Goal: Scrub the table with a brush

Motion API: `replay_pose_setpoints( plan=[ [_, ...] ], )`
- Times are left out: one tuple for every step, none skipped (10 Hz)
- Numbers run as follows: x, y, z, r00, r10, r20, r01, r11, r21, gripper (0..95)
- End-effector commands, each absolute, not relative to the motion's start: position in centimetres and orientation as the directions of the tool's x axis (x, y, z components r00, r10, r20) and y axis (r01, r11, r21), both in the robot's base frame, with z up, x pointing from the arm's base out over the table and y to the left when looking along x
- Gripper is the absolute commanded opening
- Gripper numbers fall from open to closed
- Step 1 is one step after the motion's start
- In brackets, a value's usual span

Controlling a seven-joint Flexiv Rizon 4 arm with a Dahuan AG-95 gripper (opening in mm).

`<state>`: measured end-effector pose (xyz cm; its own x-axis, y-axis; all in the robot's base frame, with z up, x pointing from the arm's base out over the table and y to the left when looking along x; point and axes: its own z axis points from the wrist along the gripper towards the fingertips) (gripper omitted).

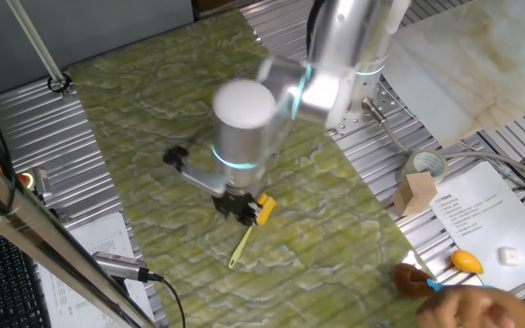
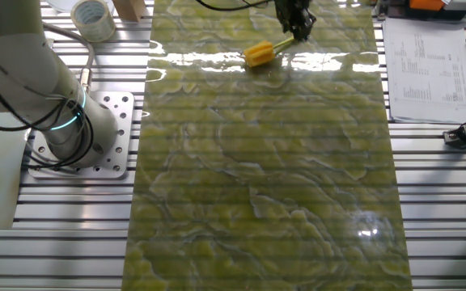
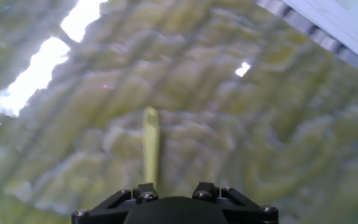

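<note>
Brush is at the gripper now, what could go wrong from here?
1. The gripper sits at the brush close to its yellow head; the pictures don't show whether the fingers are shut, so it may slip or twist once scrubbing starts.
2. The thin handle sticks out low over the table and could drag or catch on its ridges.

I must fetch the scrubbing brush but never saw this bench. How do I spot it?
Find the yellow-green marbled table. At the silver arm's black end effector is the brush: a blocky yellow head with a thin yellow-green stick handle, nothing on that surface shares its shape.
</note>
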<state>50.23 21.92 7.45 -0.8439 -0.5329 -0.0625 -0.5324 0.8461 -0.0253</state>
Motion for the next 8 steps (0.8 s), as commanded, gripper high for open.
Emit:
replay_pose_setpoints(
  plan=[
    [51.2,19.3,8.2,-0.85,-0.525,-0.046,-0.525,0.851,-0.015,0.0],
    [51.6,18.1,8.7,-0.854,-0.518,-0.043,-0.519,0.855,-0.006,0.0],
    [51.9,17.2,9.0,-0.856,-0.515,-0.044,-0.515,0.857,-0.003,0.0],
    [52.3,16.1,9.3,-0.86,-0.509,-0.041,-0.51,0.86,0.002,0.0],
    [52.8,15.1,9.6,-0.865,-0.501,-0.026,-0.501,0.865,0.011,0.0],
    [53.1,14.7,9.7,-0.863,-0.505,-0.022,-0.506,0.863,0.013,0.0],
    [53.1,14.7,9.7,-0.856,-0.516,-0.023,-0.517,0.856,0.013,0.0],
    [53.1,14.7,9.7,-0.879,-0.476,-0.026,-0.476,0.879,0.014,0.0]
  ],
)
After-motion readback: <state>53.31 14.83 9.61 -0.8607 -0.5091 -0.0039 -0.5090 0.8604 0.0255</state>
